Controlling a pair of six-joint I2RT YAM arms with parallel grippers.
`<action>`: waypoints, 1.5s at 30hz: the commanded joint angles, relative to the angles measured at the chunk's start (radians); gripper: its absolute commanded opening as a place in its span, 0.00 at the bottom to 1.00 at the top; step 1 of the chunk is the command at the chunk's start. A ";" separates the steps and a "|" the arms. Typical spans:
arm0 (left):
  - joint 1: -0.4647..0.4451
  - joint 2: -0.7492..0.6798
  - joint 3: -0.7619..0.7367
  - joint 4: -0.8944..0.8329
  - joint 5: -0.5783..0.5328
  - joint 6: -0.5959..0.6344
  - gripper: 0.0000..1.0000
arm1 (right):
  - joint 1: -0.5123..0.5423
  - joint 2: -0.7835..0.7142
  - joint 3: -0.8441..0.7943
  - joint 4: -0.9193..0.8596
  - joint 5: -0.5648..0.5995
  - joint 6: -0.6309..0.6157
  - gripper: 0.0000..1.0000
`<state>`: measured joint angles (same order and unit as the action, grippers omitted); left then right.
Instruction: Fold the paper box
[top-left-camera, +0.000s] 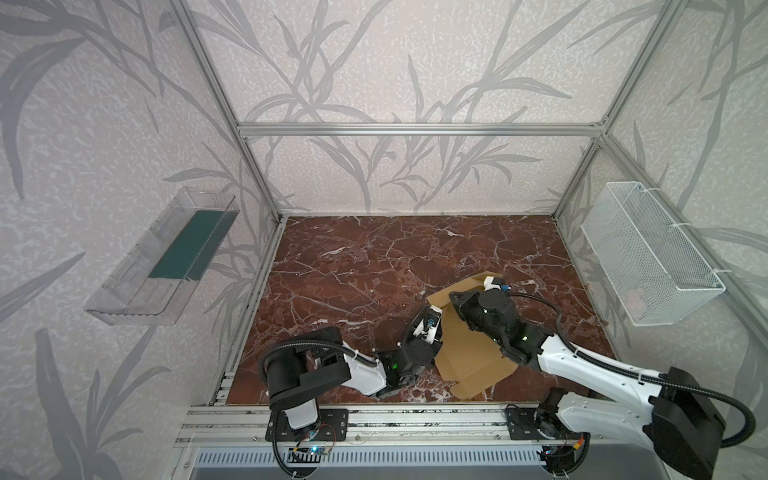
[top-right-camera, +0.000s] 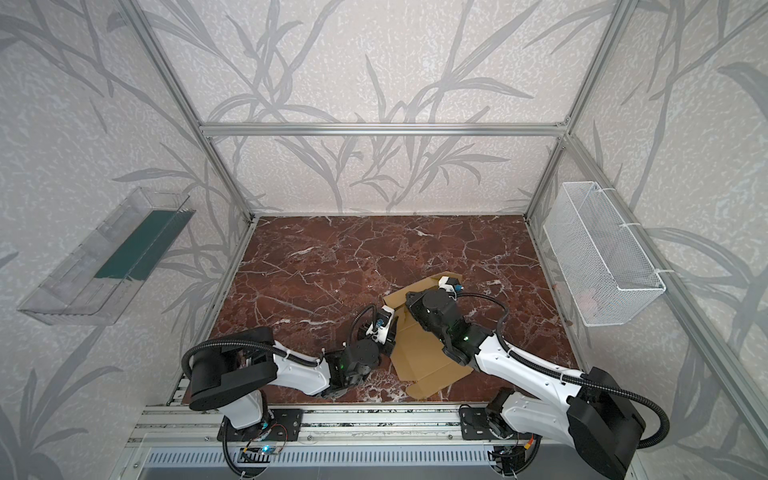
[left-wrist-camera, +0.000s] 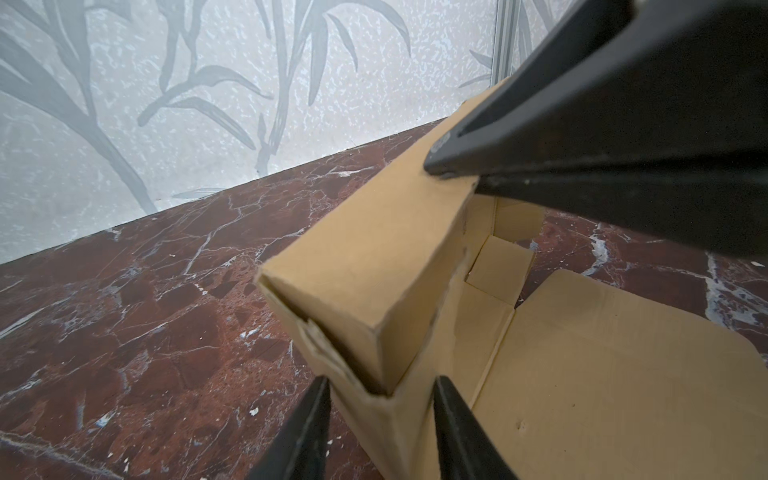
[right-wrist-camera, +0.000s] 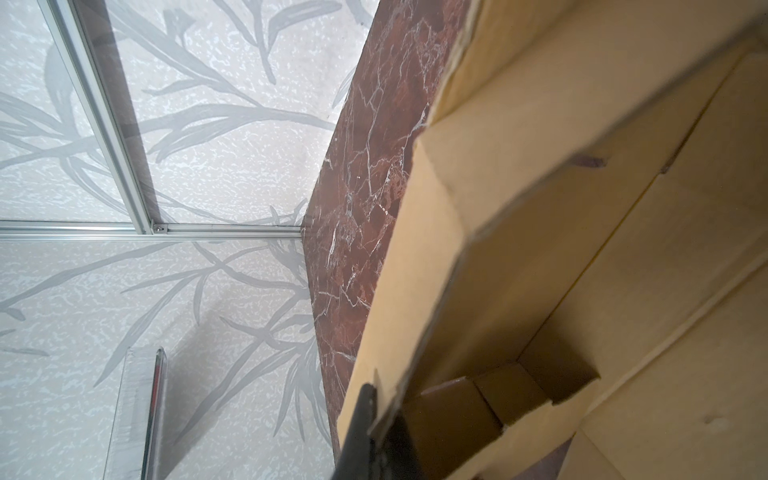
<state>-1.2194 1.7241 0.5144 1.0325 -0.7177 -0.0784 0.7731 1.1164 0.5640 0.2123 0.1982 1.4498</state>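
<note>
**Surface.** You are working on the red-brown marble-patterned tabletop (top-left-camera: 353, 270), right of centre and towards its near edge.

**Workpiece.** The plain tan-brown corrugated cardboard paper box (top-left-camera: 469, 353) is lying there, mostly as an open sheet. Its long axis is running from the near edge towards the back wall and leaning slightly left at the far end. Its round-cornered flaps are pointing back at the arm bases.

**Progress (judged).** You are at an early stage.
- The broad flat panel (left-wrist-camera: 623, 374) is lying on the table, not yet lifted.
- One hollow, doubled-over wall (left-wrist-camera: 365, 266) is standing upright along the sheet's far-left side.
- No other wall is showing as raised, and nothing is closing over the top.

**End effectors.**
- Your right gripper (left-wrist-camera: 453, 176) is pressed together and is pinching the top edge of that wall at its far end.
- Your left gripper (left-wrist-camera: 380, 386) is part-spread. Its fingers (left-wrist-camera: 316, 415) are sitting on either side of the wall's near end and are closing, not yet clamping it.

**Small parts.** A short cardboard tab (left-wrist-camera: 498, 270) inside the corner is standing half up, not yet tucked.
</note>
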 joint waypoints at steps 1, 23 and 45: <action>-0.012 0.023 -0.014 0.110 -0.060 0.005 0.41 | 0.009 -0.025 -0.013 0.007 0.010 0.003 0.00; -0.053 0.130 0.004 0.330 -0.212 0.108 0.32 | 0.031 -0.032 -0.033 0.030 0.025 0.020 0.00; -0.086 0.171 0.032 0.380 -0.332 0.176 0.18 | 0.049 -0.073 -0.042 0.015 0.040 0.025 0.13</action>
<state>-1.2987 1.8854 0.5240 1.3743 -1.0153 0.0811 0.8124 1.0687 0.5297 0.2337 0.2207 1.4761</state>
